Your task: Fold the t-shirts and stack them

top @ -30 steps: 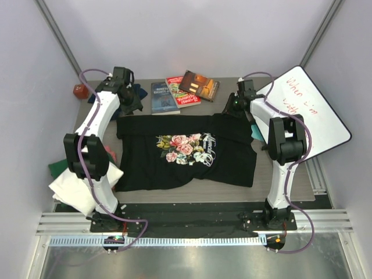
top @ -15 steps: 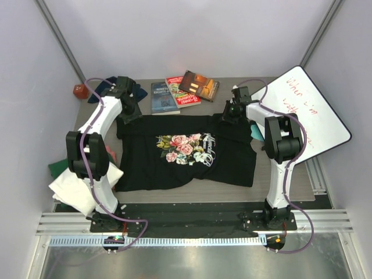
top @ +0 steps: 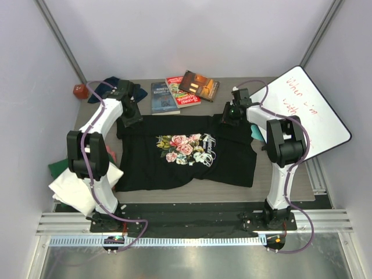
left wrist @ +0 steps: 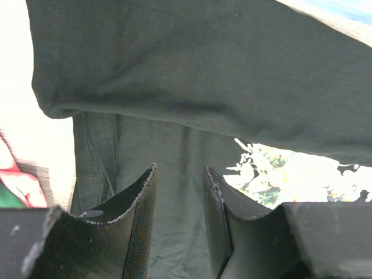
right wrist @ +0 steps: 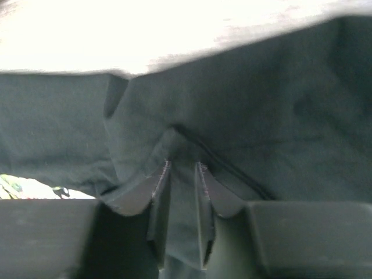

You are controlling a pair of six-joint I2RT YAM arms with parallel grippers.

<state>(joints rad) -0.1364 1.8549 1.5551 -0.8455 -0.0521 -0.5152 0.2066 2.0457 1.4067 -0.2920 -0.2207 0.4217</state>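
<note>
A large black t-shirt [top: 186, 154] with a rose print [top: 181, 148] lies spread across the table. My left gripper [top: 133, 120] hovers low over its far left corner. In the left wrist view the left gripper [left wrist: 180, 170] is open, with only black cloth [left wrist: 192, 75] beneath the gap. My right gripper [top: 229, 116] is at the shirt's far right edge. The right wrist view shows the right gripper [right wrist: 182, 165] slightly open over a raised fold of the black cloth [right wrist: 244, 104]. A navy t-shirt [top: 109, 86] lies at the back left. Folded white [top: 74, 187] and green [top: 56, 167] t-shirts sit at the left edge.
Three books [top: 183, 90] lie along the table's back edge. A whiteboard [top: 308, 113] with red writing leans at the right. A small reddish-brown object [top: 79, 90] sits in the back left corner. A bit of teal mat [top: 256, 132] shows by the right arm.
The left gripper has come forward from the navy shirt to the black shirt's far left corner. The right gripper has shifted forward and down onto the shirt's far edge.
</note>
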